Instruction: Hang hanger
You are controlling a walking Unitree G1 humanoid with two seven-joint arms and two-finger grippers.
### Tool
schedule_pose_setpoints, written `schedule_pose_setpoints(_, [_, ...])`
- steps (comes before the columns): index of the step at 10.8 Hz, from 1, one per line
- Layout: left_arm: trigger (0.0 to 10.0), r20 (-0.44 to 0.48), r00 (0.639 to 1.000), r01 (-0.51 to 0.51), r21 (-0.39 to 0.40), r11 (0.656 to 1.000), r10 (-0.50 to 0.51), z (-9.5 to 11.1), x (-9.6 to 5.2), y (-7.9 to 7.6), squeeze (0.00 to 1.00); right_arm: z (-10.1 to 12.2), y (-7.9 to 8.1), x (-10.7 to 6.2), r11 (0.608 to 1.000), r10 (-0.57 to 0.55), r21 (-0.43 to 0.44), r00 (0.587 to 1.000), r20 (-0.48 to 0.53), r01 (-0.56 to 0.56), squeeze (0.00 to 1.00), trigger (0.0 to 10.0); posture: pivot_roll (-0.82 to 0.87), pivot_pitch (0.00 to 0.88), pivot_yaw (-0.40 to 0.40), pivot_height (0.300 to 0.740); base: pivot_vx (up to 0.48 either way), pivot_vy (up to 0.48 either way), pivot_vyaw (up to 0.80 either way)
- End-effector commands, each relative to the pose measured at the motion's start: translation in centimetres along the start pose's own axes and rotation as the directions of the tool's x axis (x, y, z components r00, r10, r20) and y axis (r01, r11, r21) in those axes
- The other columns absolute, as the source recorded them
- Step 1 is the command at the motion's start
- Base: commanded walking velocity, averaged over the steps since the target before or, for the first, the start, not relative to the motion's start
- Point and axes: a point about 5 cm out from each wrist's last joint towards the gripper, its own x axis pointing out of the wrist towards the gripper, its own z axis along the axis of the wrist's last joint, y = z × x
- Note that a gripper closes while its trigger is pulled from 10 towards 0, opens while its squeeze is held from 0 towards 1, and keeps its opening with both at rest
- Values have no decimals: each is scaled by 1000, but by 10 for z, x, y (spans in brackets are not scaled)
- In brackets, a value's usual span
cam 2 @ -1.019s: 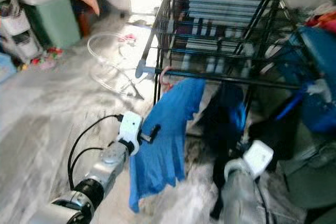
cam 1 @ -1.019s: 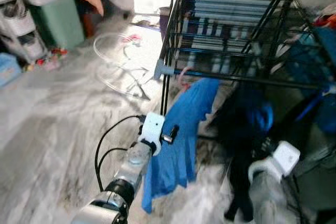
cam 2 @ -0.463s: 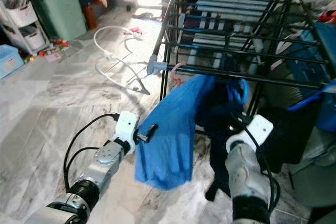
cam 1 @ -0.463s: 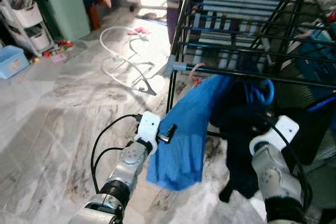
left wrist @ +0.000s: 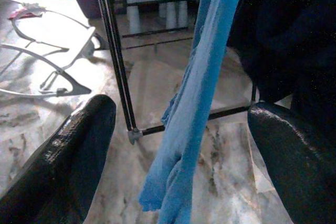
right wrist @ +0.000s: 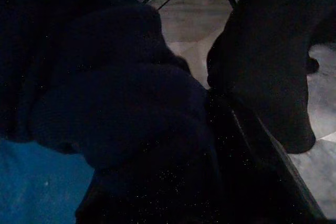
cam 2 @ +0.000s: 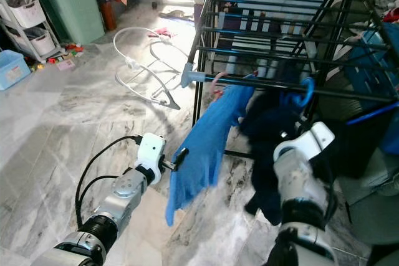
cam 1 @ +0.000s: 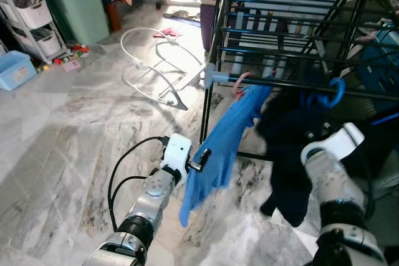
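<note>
A black drying rack (cam 1: 212,78) stands ahead. A blue garment (cam 1: 221,147) hangs from its front bar by a pink hook (cam 1: 240,82). My left gripper (left wrist: 178,150) is open beside the garment's lower half, its fingers (left wrist: 79,150) wide apart and the cloth just ahead between them. A dark navy garment (cam 1: 290,147) hangs to the right on a blue hanger, whose hook (cam 1: 335,91) is at the front bar. My right gripper (right wrist: 205,93) is buried in that dark cloth just below the bar, shut on the hanger inside it. The fingertips are hidden.
A white wire frame (cam 1: 156,60) lies on the marble floor left of the rack. A green bin (cam 1: 81,7), white drawers (cam 1: 28,20) and a blue box (cam 1: 12,70) line the far left. Blue items (cam 1: 380,60) crowd the right of the rack.
My right arm has shifted the dark garment, bringing the blue hook up from below the front bar to the bar. The blue garment has swung and hangs narrower. The left arm has moved a little.
</note>
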Motion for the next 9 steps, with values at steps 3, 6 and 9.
schedule_pose_setpoints(3, [10000, -19, 1000, -2, -7, 1000, 2, -5, -2, -1, 0, 6, 18, -5, 998, 55, 28, 998, 35, -56, 0, 10000, 92, 76, -57, 740, 0, 0, 0])
schedule_pose_setpoints(6, [10000, -26, 1000, 6, -4, 1000, -6, -5, -2, -4, 0, -19, 5, -10, 999, 32, 18, 998, -48, -31, 0, 10000, 80, 77, -56, 740, 0, 0, 0])
schedule_pose_setpoints(9, [10000, -35, 999, 15, -4, 1000, -15, -5, -1, -7, 0, -31, -9, -10, 1000, 3, -1, 997, -81, -3, 0, 10000, 75, 76, -53, 740, 0, 0, 0])
